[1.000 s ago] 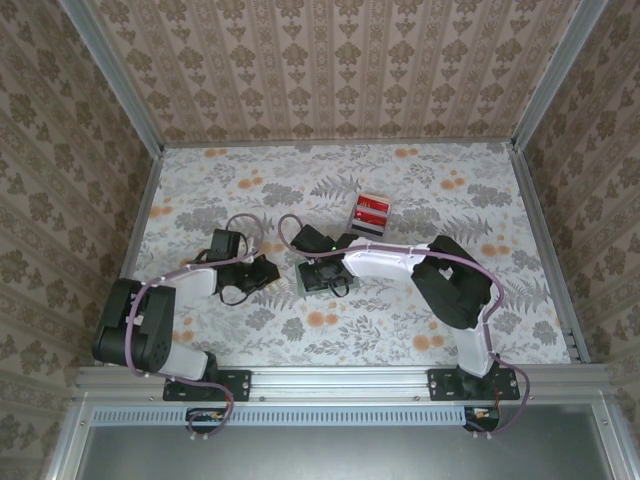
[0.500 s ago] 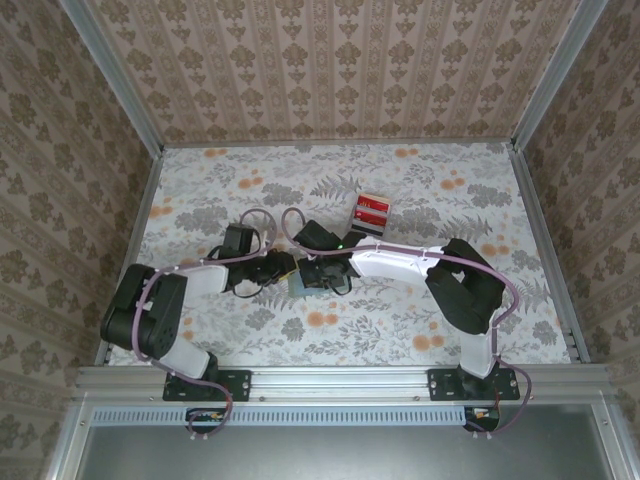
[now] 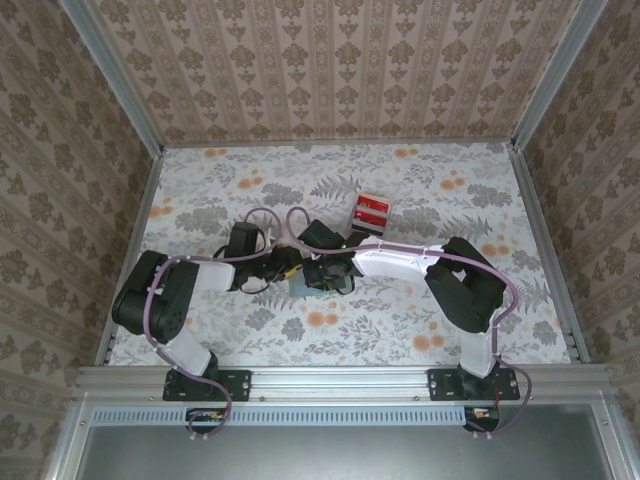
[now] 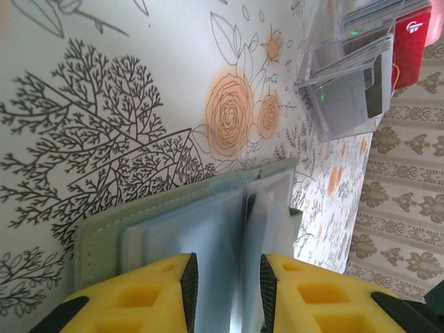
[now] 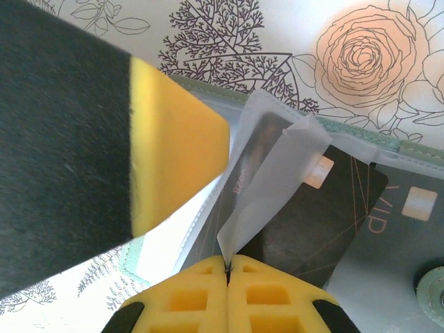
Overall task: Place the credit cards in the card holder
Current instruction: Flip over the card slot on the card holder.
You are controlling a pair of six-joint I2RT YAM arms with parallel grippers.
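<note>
The card holder (image 3: 303, 285) is lying open on the desk (image 3: 430, 330), a little left of the middle, directly between the two claws. Its outer cover is showing as a dull grey-green stitched border (image 4: 97, 236), and pale blue-grey inner panels are sitting inside that border. In the right wrist view a clear flap (image 5: 277, 173) is standing up out of the holder. A dark credit card (image 5: 326, 229) with a small pale chip is lying under it in a pocket. A grey card marked "VIP" (image 5: 406, 225) is lying just beside it on the right.

The right claw (image 5: 227, 277) is pressing its yellow fingers together, and they are pinching the lower tip of that clear flap.

The left claw (image 4: 225, 291) is reaching in from the holder's left side. Its yellow fingers are standing apart and straddling the pale inner panel at the fold. The panel is filling the gap between them, but I cannot tell whether either pad is pressing on it. One of its fingers (image 5: 166, 152) is appearing in the right wrist view, hanging over the holder's left part.

Further credit cards are sitting in a small stack with a red face (image 3: 372, 212), farther back on the desk and apart from the holder. The desk is carrying a floral print with orange roses, and patterned walls are enclosing it.
</note>
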